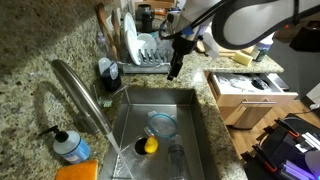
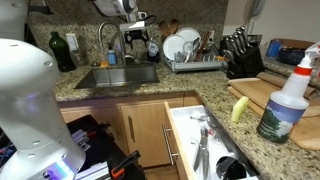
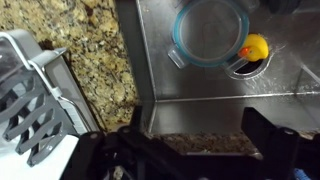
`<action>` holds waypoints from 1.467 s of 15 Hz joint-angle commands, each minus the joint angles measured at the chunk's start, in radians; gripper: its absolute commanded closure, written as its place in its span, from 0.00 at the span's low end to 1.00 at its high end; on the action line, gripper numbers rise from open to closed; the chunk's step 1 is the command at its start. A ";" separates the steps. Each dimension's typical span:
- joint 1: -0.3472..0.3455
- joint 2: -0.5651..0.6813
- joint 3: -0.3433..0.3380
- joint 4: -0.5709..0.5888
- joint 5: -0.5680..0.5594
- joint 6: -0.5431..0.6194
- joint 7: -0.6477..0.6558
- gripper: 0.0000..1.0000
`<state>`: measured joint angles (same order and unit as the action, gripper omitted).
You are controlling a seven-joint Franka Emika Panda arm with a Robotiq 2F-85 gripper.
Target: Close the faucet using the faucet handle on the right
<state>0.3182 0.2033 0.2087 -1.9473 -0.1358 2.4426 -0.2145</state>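
Sink common to all three views

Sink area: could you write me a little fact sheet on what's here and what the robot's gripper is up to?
faucet: tall arched steel spout, reaching over the sink
sink: steel; holds a blue-rimmed clear lid and a small yellow object
soap bottle: blue liquid, on the counter beside the faucet
dish rack: plates standing in it
gripper: open, empty, pointing down near the dish rack, apart from the faucet
drawer: pulled open
water running: yes
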 commanded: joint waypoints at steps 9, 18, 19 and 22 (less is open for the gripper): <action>0.008 0.328 0.079 0.331 0.003 -0.015 -0.130 0.00; 0.001 0.591 0.098 0.513 0.006 0.352 -0.141 0.00; 0.006 0.625 0.104 0.550 -0.003 0.351 -0.154 0.00; 0.030 0.701 0.122 0.656 -0.007 0.304 -0.164 0.00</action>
<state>0.3355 0.8208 0.3045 -1.4171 -0.1380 2.7877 -0.3465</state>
